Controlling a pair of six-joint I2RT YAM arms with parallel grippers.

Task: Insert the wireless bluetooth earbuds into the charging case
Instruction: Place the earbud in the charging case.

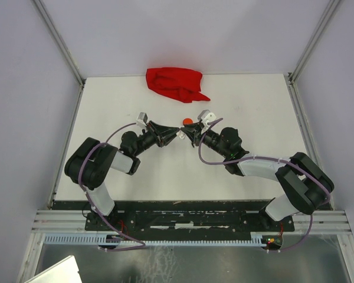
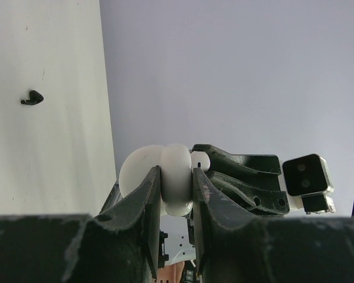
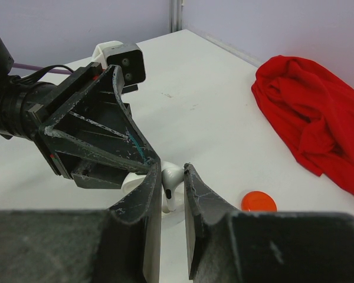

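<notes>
My left gripper (image 2: pixel 177 174) is shut on a round white charging case (image 2: pixel 176 183) and holds it on edge above the table; its lid (image 2: pixel 138 171) stands open. My right gripper (image 3: pixel 171 171) is shut on a white earbud (image 3: pixel 172 177), stem down, right at the case (image 3: pixel 131 183). In the left wrist view the earbud (image 2: pixel 200 160) touches the case's upper right edge. In the top view both grippers meet tip to tip at mid-table, left (image 1: pixel 176 135) and right (image 1: pixel 185 130). A small black object (image 2: pixel 32 97) lies on the table.
An orange-red disc (image 3: pixel 259 202) lies on the table just beyond the grippers, also in the top view (image 1: pixel 187 121). A crumpled red cloth (image 1: pixel 174 84) lies at the far edge, on the right in the right wrist view (image 3: pixel 307 118). Walls enclose the table.
</notes>
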